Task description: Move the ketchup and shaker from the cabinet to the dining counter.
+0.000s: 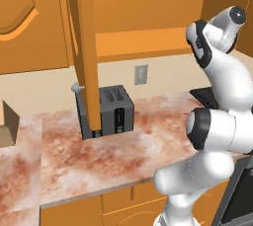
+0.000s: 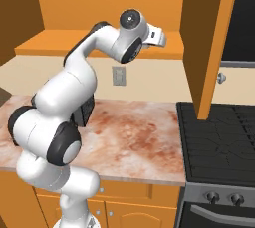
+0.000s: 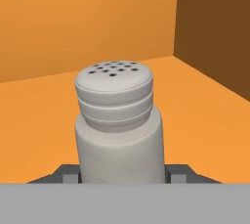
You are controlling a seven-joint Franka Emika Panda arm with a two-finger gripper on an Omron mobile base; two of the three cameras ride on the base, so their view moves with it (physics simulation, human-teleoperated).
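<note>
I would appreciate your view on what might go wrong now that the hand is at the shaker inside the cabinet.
The hand grips the shaker low on its body, so it may tip when lifted. Pulling back, the arm could hit the open cabinet door. The shaker could drop onto the stove or worktop below.

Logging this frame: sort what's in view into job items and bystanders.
Job items:
- shaker, upright on the shelf between the gripper fingers
- cabinet, door open

Bystanders:
- toaster on the worktop
- wall outlet
- stove
- cardboard box
</note>
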